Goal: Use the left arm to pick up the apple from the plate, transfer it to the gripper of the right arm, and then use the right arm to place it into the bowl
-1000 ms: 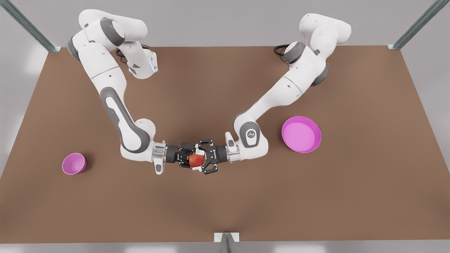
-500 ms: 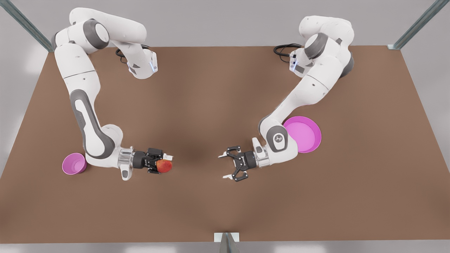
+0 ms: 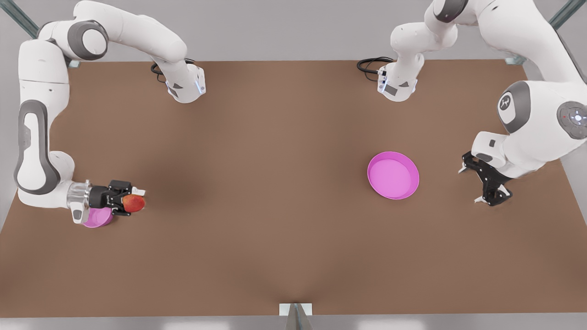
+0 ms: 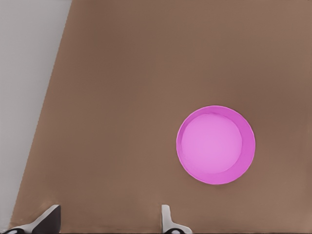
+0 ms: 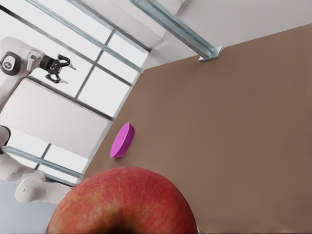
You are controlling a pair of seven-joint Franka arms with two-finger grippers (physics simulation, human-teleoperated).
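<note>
Two arms sit far apart over the brown surface point(image 3: 275, 206). Right end effector point(image 3: 130, 203), at the front view's left, pinches the apple point(image 3: 134, 203) just above the bowl point(image 3: 97, 218). Left end effector point(image 3: 488, 185) hangs spread beside the plate point(image 3: 393, 175).

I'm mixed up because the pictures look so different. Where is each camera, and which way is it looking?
Front view: high above the table, looking down; both arms, the right gripper shut on the apple near the bowl, the left gripper open.
Left wrist view: on the left arm, looking down at the plate; its own fingertips show.
Right wrist view: on the right arm, looking sideways across the table past the apple; the left gripper shows far off.
All three share the plate.
</note>
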